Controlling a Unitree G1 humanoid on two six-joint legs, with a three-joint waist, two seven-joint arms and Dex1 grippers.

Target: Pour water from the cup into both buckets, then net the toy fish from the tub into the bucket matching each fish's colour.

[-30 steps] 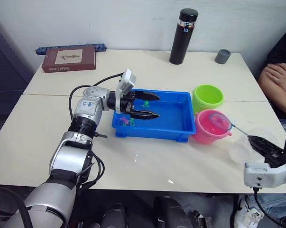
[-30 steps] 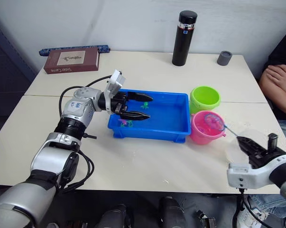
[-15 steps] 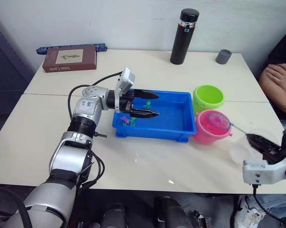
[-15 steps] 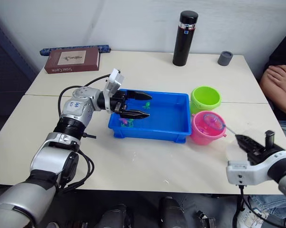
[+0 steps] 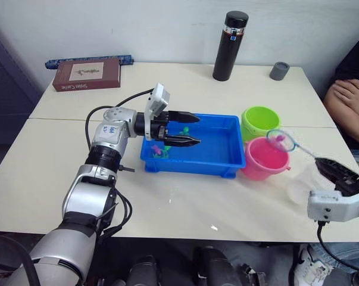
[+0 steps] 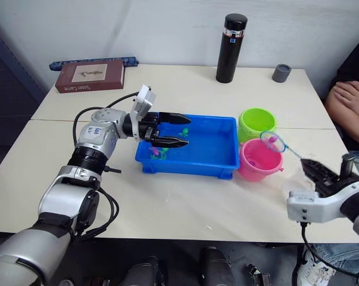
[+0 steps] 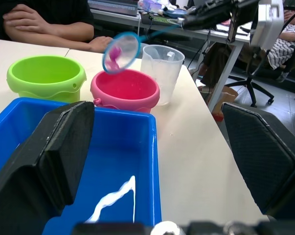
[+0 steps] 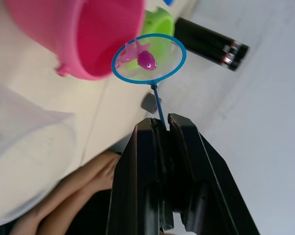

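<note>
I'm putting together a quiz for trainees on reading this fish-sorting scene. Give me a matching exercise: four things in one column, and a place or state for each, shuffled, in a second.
Things:
1. net
2. left pincer
3. measuring cup
4. black flask

Places or states:
A. open, over the blue tub
B. upright at the table's far side
C. holds a pink fish, raised above the pink bucket
D. on the table beside the pink bucket

Pairs: 1-C, 2-A, 3-D, 4-B
</note>
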